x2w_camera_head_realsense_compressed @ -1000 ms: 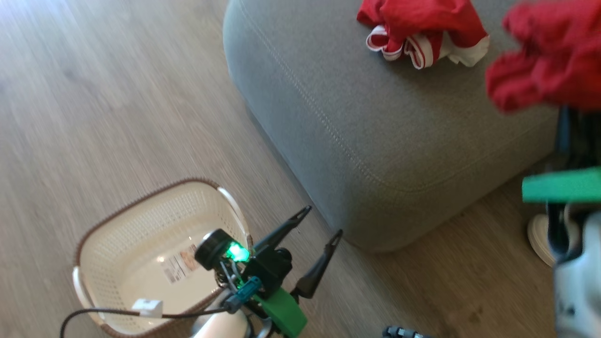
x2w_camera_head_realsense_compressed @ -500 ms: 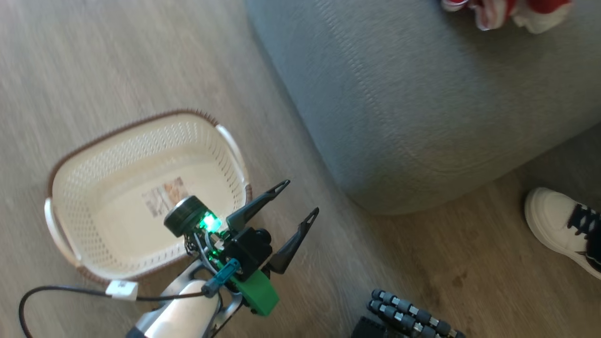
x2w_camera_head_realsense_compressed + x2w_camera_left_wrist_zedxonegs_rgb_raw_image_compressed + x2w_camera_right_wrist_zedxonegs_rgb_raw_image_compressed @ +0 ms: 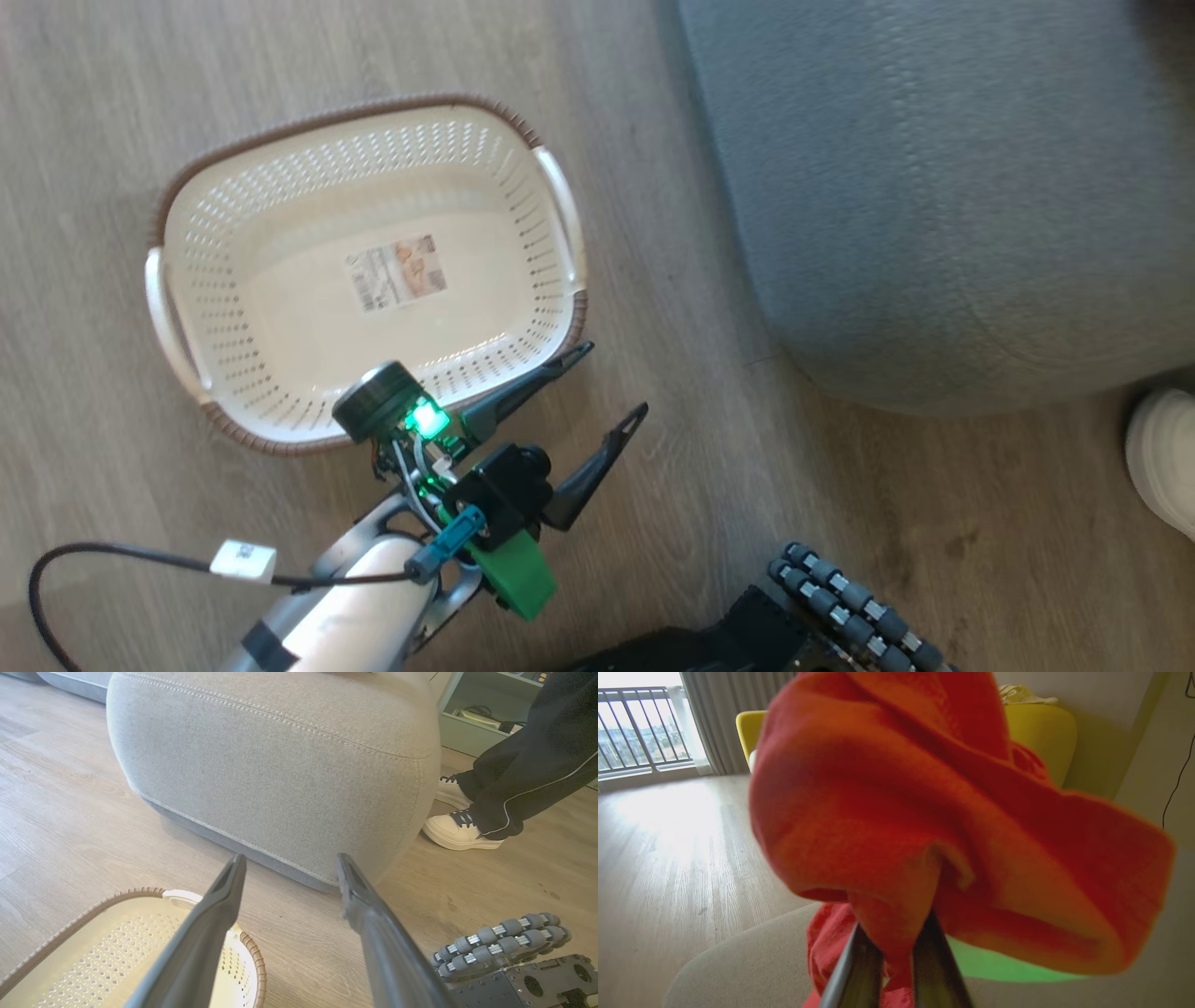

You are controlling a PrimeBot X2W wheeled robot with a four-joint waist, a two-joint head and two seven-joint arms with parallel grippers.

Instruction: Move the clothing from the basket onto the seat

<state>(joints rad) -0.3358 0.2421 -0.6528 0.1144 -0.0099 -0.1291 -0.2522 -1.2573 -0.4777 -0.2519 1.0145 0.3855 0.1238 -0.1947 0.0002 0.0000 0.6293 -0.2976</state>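
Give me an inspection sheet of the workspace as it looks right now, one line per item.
Surface: wood-look floor, with basket and seat standing on it.
Job's things: basket holds just its paper label; red garment pinched in the right hand; grey seat beside the basket.
Clutter: nothing seen.
Hands: left hand open, holding nothing, by the basket's rim; right hand shut on the garment.
Cables: black cable with a white tag running to the left forearm.
Surroundings: a person's white shoe beside the seat; yellow chair; balcony window.
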